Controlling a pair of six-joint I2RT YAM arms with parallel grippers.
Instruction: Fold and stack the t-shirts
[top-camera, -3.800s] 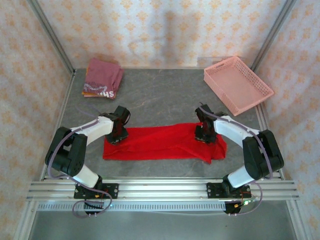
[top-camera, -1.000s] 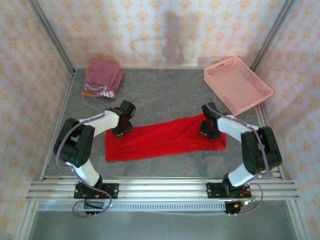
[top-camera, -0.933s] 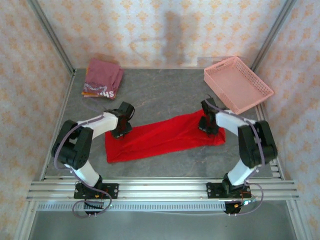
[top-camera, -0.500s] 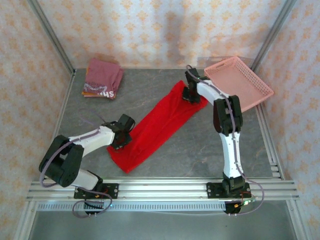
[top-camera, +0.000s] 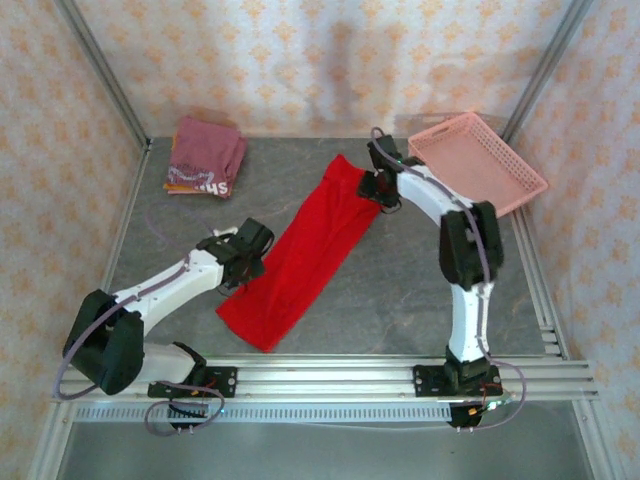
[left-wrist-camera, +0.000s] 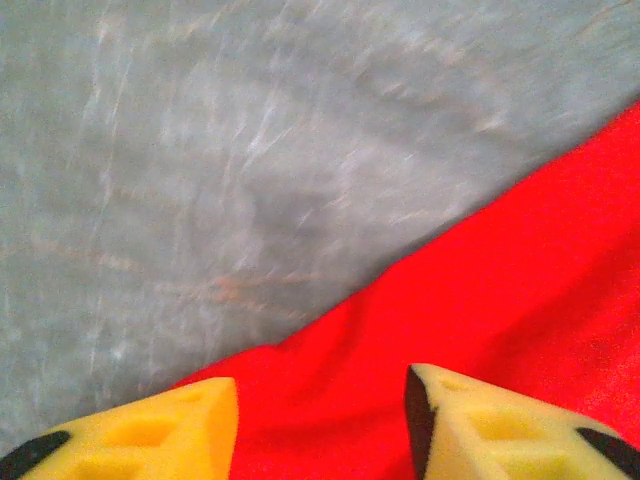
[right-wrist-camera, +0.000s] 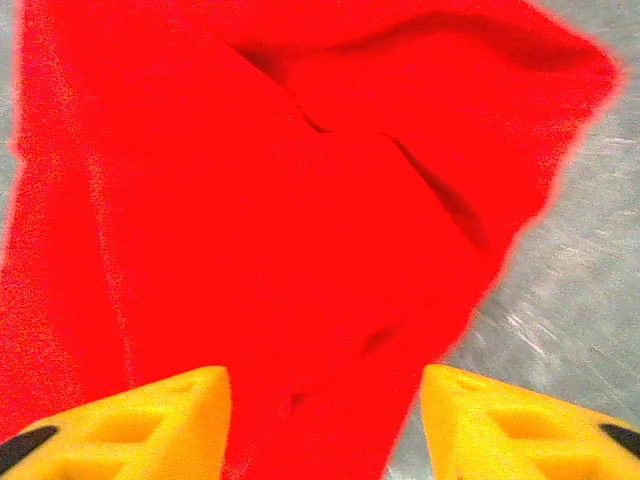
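Top: red tee laid diagonally on table, left gripper at its near-left edge, right gripper at its far end; folded tees far left. Left wrist: fingers spread, released, over tee's edge. Right wrist: fingers parted, nothing clamped, above rumpled tee

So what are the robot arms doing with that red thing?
They're folding a red t-shirt. It lies in a long strip slanting across the table. The left tool is open over its near left edge, and the right tool is open over its far end, neither gripping. Two folded t-shirts sit stacked in the far left corner.
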